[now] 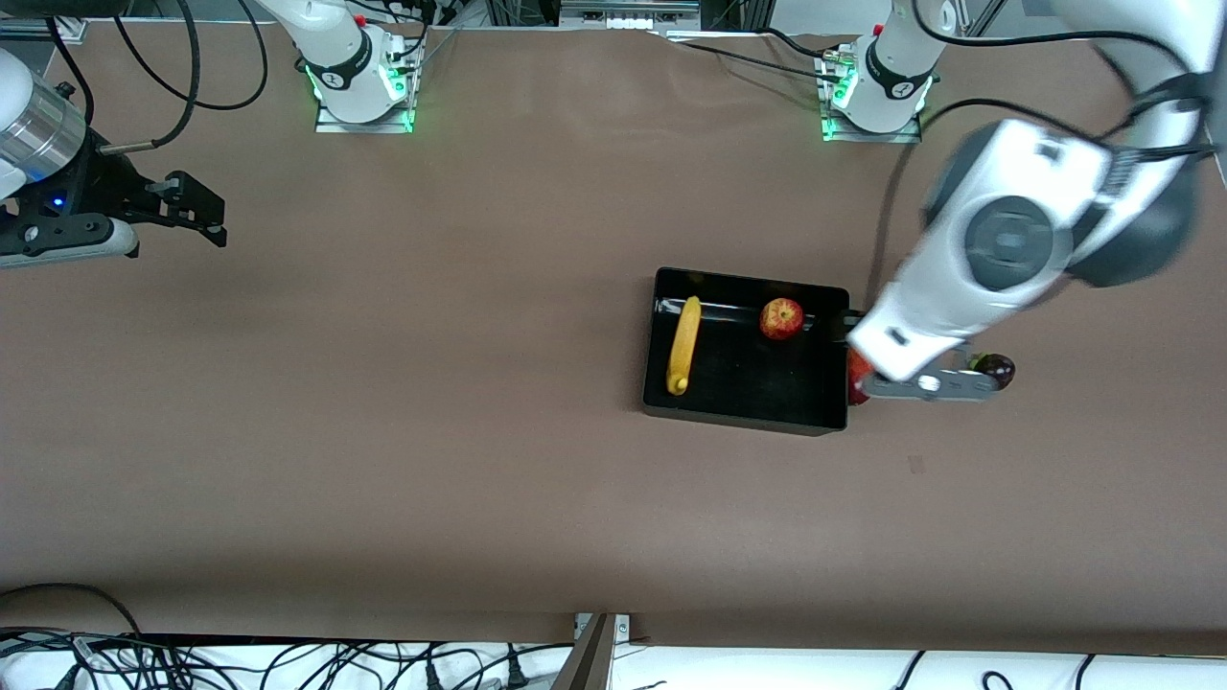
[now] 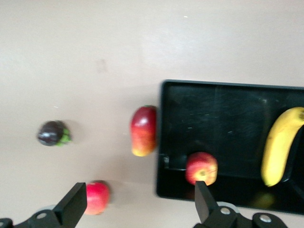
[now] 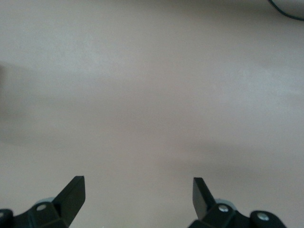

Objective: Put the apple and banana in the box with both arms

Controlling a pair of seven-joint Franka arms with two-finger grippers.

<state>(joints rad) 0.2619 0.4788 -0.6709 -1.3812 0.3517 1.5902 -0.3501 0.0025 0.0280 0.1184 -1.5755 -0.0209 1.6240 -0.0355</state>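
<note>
Both banana and apple lie in the box, while my left gripper, spread and empty, hangs over the box's edge and my right gripper waits spread over bare table.

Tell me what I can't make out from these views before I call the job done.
- Front view: the left arm's wrist hides most of the left gripper and the round red fruit beside the box.
- Left wrist view: the banana is cut off by the frame edge; motion blur smears the apple.
- Right wrist view: the right gripper shows only fingertips over bare table.
</note>
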